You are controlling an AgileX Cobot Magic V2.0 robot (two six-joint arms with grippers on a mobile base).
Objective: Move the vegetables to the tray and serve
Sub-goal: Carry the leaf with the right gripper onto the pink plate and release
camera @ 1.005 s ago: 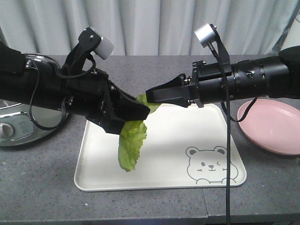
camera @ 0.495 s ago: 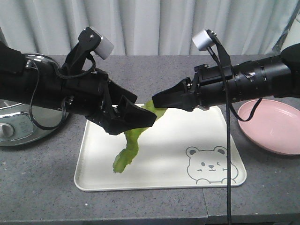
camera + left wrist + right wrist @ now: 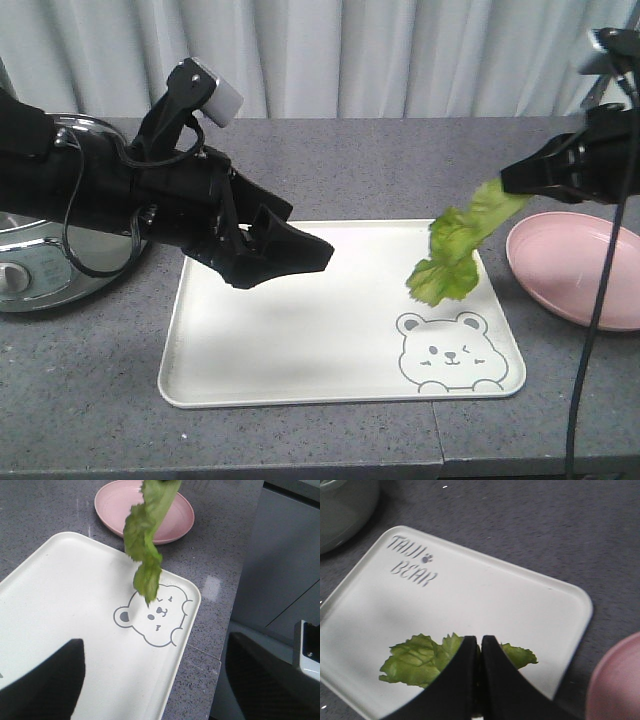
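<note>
The lettuce point(image 3: 455, 250) is pinched by the right fingers point(image 3: 462, 680) over the tray's point(image 3: 300, 350) right side, likely for dropping. The left fingers point(image 3: 300, 255) are spread, empty.

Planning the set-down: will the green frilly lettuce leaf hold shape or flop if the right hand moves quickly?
Probably floppy: the green frilly lettuce leaf hangs limp from the right hand, pinched at one end. Likely light, so it may swing. The pinched end could tear or slip over the cream-white rectangular tray.

Kitchen-like: grey speckled counter point(image 3: 350, 160), steel cooker point(image 3: 25, 285), pink plate point(image 3: 580, 265), curtain point(image 3: 350, 50) behind
</note>
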